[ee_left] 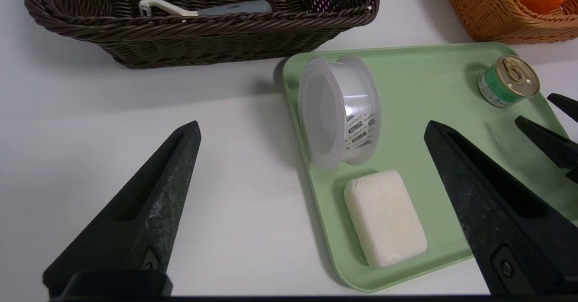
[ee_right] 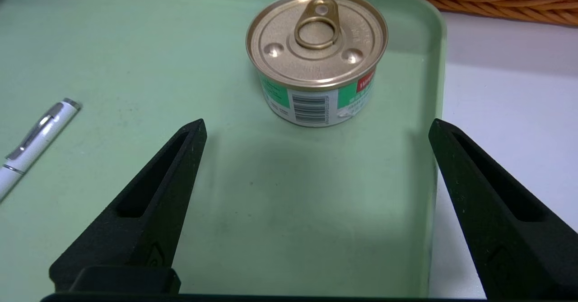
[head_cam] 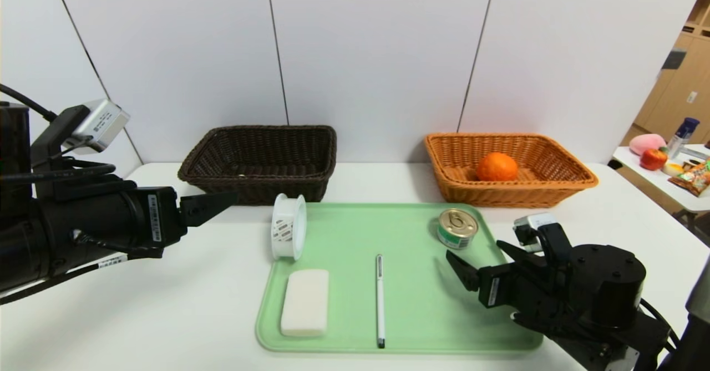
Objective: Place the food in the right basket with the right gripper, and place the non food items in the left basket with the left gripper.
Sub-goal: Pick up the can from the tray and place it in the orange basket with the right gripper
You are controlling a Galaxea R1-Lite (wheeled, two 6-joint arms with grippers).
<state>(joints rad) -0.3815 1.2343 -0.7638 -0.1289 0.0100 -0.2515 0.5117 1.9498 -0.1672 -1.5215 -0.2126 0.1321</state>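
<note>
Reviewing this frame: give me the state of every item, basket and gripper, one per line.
Tin can: upright on tray, sealed, ungrasped.
Pen: lying flat on tray.
Soap bar: flat on tray.
Tape roll: on edge at tray's rim.
Green tray: on table, holds four items.
Orange: in orange basket.
Brown basket: holds a grey-handled tool.
Left gripper: open, empty.
Right gripper: open, facing can.

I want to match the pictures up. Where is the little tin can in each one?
Head view: the tin can stands at the green tray's far right corner.
Left wrist view: can near the picture's right edge.
Right wrist view: can centre top, ahead of the open right hand.
Shared landmark: the tray.
</note>
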